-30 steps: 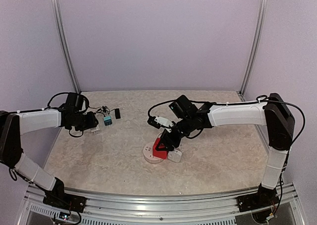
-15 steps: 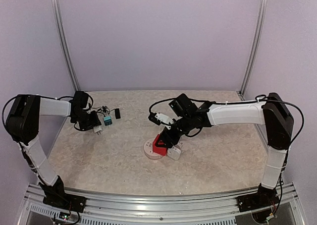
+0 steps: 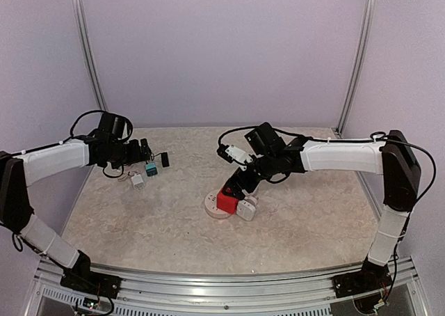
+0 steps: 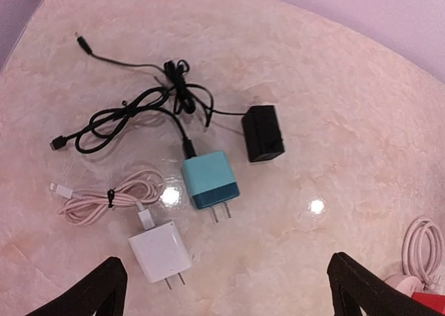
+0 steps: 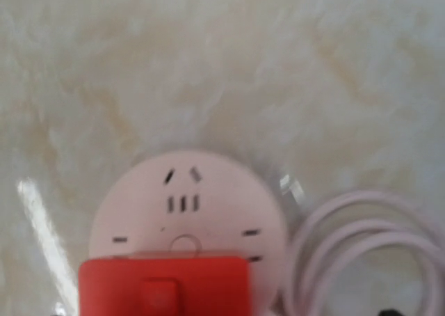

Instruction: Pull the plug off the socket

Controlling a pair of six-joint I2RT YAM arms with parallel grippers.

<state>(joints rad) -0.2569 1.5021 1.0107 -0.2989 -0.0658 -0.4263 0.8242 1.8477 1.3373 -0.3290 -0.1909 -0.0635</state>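
We note the right gripper (image 3: pixel 240 185) at the top of the red socket (image 3: pixel 225 202), which sits on a white disc (image 3: pixel 210 209). The left gripper (image 3: pixel 144 149) is near the small chargers (image 3: pixel 151 170).

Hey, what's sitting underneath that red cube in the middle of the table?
A round white disc with small slots lies under the red cube. The cube covers part of it, so how the two join is hidden. A coiled white cable lies beside the disc.

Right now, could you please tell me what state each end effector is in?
Left end effector: open, holding nothing.
Right end effector: open, holding nothing; it is close to the red socket.
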